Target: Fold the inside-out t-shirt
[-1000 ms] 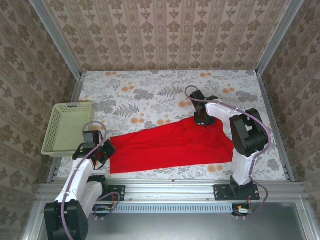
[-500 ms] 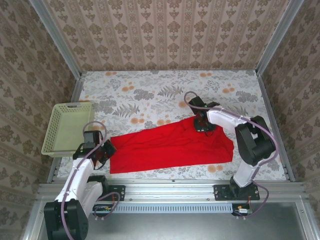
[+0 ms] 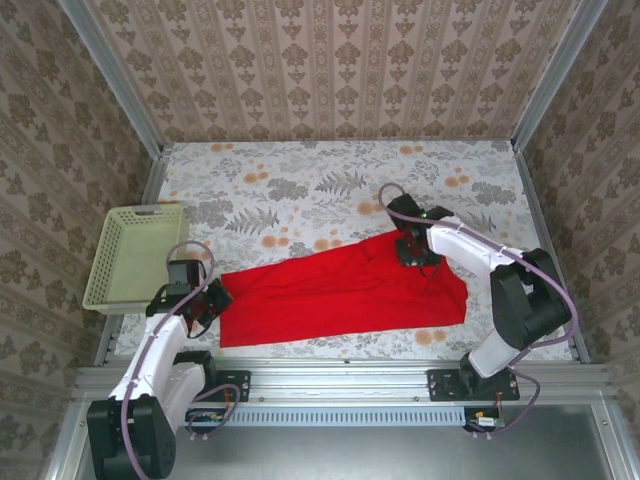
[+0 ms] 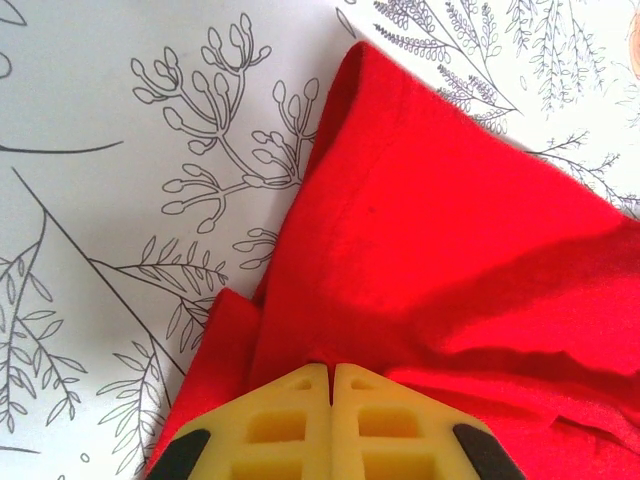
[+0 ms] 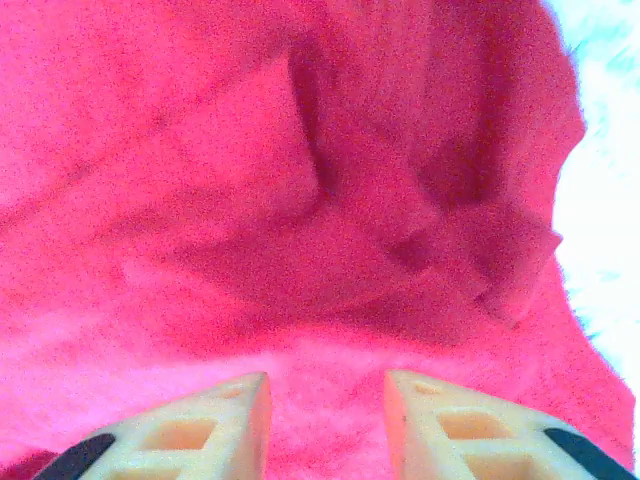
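Note:
The bright red t-shirt (image 3: 340, 290) lies spread in a long slanted band across the near part of the table, wrinkled at its far right end. My left gripper (image 3: 215, 297) is at the shirt's left edge, its yellow fingers (image 4: 290, 420) pressed together and pinching a fold of the red cloth (image 4: 430, 260). My right gripper (image 3: 412, 250) hovers over the shirt's upper right corner, its fingers (image 5: 220, 425) apart with only red cloth (image 5: 300, 200) beneath the gap.
A pale yellow-green basket (image 3: 130, 255) stands at the left table edge, just beyond the left arm. The floral tablecloth (image 3: 300, 190) stretches behind the shirt to the patterned back wall. Metal frame posts run along both sides.
The right arm has swung its gripper a little right and toward the near edge over the shirt's upper right corner. The left gripper and the shirt have stayed put.

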Robot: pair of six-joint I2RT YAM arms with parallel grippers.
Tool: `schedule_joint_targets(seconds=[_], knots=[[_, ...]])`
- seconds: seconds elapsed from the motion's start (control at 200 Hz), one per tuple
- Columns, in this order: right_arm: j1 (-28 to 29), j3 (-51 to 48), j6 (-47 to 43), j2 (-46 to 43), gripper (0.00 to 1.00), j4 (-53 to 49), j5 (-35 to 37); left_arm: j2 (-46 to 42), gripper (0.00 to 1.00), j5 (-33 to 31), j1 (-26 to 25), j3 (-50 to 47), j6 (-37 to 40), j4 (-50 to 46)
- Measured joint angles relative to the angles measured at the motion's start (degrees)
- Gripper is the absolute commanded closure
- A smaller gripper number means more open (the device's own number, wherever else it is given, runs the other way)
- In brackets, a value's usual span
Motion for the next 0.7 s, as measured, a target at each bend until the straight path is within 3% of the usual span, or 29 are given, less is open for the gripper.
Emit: schedule_joint_targets(seconds=[0.155,0.425,0.7], knots=[[-3.96,5.95,-1.16,3.26,0.6,0.74,-0.17,0.0,0.99,-0.15,0.0,0.42,0.02,0.17],[-5.14,5.16,-1.4,6.05,0.57,0.92,-2.56,0.68,0.99,-0.15,0.0,0.42,0.02,0.46],[-5.03,4.33,-2.14,8.61,0.73,1.09,-3.02,1.62,0.99,-0.15,0.0,0.63,0.0,0.9]])
